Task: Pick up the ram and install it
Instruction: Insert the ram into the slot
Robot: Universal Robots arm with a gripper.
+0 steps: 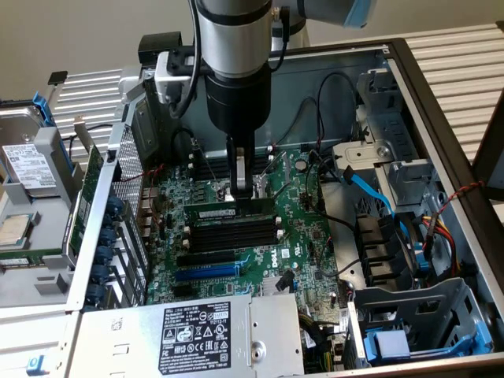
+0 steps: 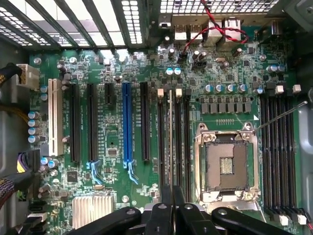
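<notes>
Gripper (image 1: 242, 189): two dark fingers pointing straight down into the open computer case, drawn narrow and clamped on the ram (image 1: 228, 211), a long, thin, flat green circuit-board stick with a white label on its face. Grip sits on the stick's upper edge, near mid-length, a little toward the exterior view's right.

Directly under the fingers: ram stands on edge, level, its long axis across the fingers. In the wrist view it reads as a thin line running straight away from the fingertips.

Just below the ram: bank of long black empty memory slots (image 1: 232, 232) with white latch tabs (image 1: 187, 230) at the ends. Slot axis and ram axis look parallel. The stick hangs over the bank's edge nearest the gripper body. Cannot tell whether its lower edge touches or has entered a slot.

Beside the bank, on the far side from the gripper in the exterior view: long blue expansion slot (image 1: 206, 272) on the green motherboard (image 1: 307, 228).

To one side of the ram line, wrist view: square metal-framed processor socket (image 2: 225, 166), empty.

Farthest out: grey metal power supply box with a black label (image 1: 197, 331), well apart from the tool.

Judgement: the fit turns on stick and slot staying parallel, ends matched to the latch tabs.
</notes>
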